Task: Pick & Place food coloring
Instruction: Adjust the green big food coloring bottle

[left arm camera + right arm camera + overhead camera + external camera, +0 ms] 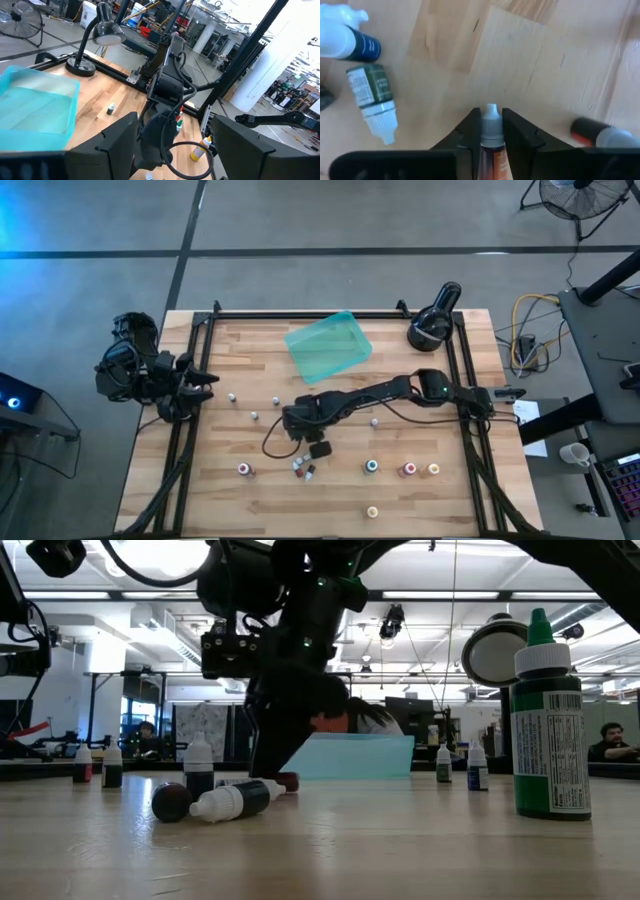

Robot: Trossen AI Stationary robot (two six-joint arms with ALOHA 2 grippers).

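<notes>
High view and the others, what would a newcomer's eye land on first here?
Probably the right claw, low over the table's middle, shut on a small white-capped bottle with other bottles lying tipped around it. Next, the translucent teal tray near the far edge, beside the black lamp at the far right corner. The left claw waits open at the left edge.

Right gripper (491, 131): two dark fingers (465, 142) closed against either side of a small bottle with a reddish-brown label and a white dropper cap (491, 131), cap pointing away from the wrist. Wooden tabletop (530, 55) beneath. Lying on the wood nearby: a green-labelled bottle (374, 102) on its side, white cap outward; a dark blue bottle (347, 40) with white cap just beside it; a red-and-black bottle (600, 134) on the opposite side, apart from the fingers.
</notes>
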